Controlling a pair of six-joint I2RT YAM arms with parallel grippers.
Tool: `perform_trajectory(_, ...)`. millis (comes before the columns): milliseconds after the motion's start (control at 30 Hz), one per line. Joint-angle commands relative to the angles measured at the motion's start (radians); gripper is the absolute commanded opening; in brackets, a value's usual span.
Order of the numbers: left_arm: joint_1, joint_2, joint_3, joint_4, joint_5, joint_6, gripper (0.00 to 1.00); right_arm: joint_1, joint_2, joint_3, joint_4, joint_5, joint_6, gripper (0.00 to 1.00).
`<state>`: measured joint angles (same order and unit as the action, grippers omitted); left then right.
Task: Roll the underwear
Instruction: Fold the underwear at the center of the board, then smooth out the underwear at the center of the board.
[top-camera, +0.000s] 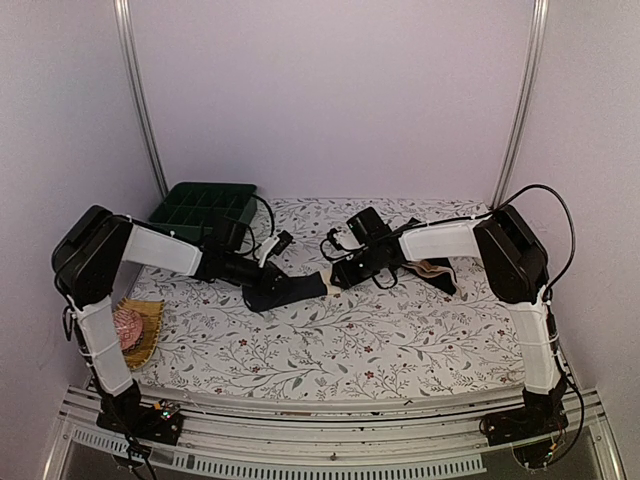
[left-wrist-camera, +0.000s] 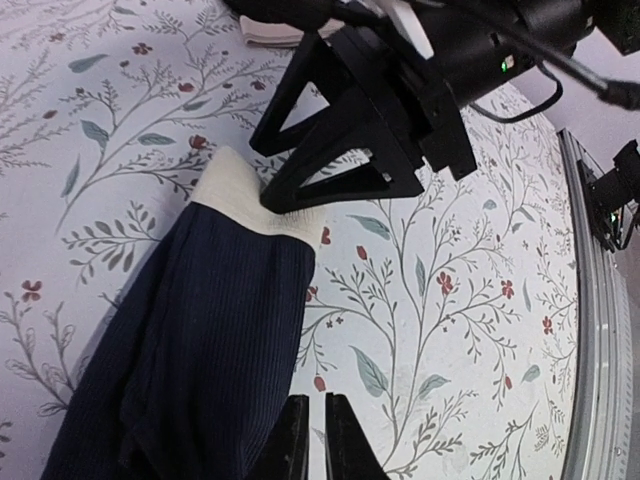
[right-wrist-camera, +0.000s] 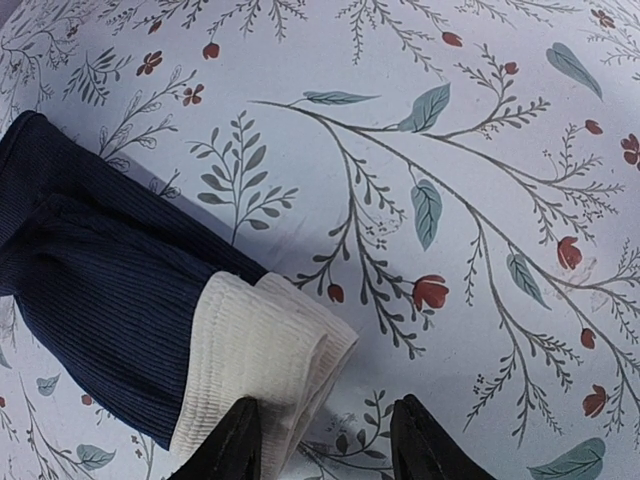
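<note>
**Two grippers, one garment: tight quarters at the waistband**

I have the navy ribbed underwear (left-wrist-camera: 200, 350) lying bunched lengthwise near the middle of the floral tablecloth (right-wrist-camera: 480, 150), with its cream waistband (right-wrist-camera: 250, 360) at the end nearest the right arm. My left gripper (left-wrist-camera: 317, 425) sits at the garment's long edge with its fingers drawn almost together. Only a sliver of the printed cloth shows between them, and I see no fabric caught there. My right gripper (right-wrist-camera: 325, 415) has its fingers apart, one tip resting on the waistband and the other over bare tablecloth.

My worries, as I judge them:
- The left fingers look to have closed beside the hem rather than on it, so a pull would lift nothing and no roll would start.
- The right tip pressing on the band could drag it sideways instead of turning it over.
- The two heads are very near each other, so a careless move risks a knock.
- Either pair of fingers could nip the tablecloth along with the garment.

The navy body is a fine ribbed knit, soft and gathered into long ridges. The band is thicker, paler, cross-ribbed and doubled over at its end. Springy knit like this likely unrolls if released loose.
</note>
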<state>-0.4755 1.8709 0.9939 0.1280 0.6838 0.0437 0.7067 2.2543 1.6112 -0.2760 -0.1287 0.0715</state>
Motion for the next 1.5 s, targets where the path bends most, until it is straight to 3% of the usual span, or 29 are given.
perform_trajectory(0,-0.016,0.073,0.047,-0.068,0.0,0.034,0.1,-0.004,-0.04,-0.02,-0.021,0.025,0.01,0.46)
perform_trajectory(267,-0.014,0.145,0.077,-0.069,-0.152,-0.014,0.08,-0.003,-0.152,-0.098,0.042,-0.009,0.012,0.47)
perform_trajectory(467,-0.012,0.164,0.092,-0.08,-0.167,-0.031,0.08,-0.004,-0.223,-0.155,0.156,-0.167,0.021,0.46)
perform_trajectory(600,-0.006,0.155,0.089,-0.074,-0.135,-0.033,0.11,-0.003,-0.186,-0.135,0.184,-0.269,0.044,0.41)
perform_trajectory(800,0.001,0.146,0.09,-0.073,-0.123,-0.038,0.17,-0.004,-0.049,-0.027,0.14,-0.293,0.065,0.34)
perform_trajectory(1167,0.015,0.147,0.086,-0.084,-0.135,-0.049,0.39,-0.027,0.076,0.044,0.033,-0.245,0.122,0.32)
perform_trajectory(1333,0.028,0.109,0.081,-0.075,-0.034,-0.053,0.61,-0.029,0.057,0.052,0.016,-0.24,0.108,0.33)
perform_trajectory(1467,0.04,-0.014,0.086,-0.091,0.037,-0.046,0.81,-0.029,-0.009,0.042,0.015,-0.215,0.069,0.35)
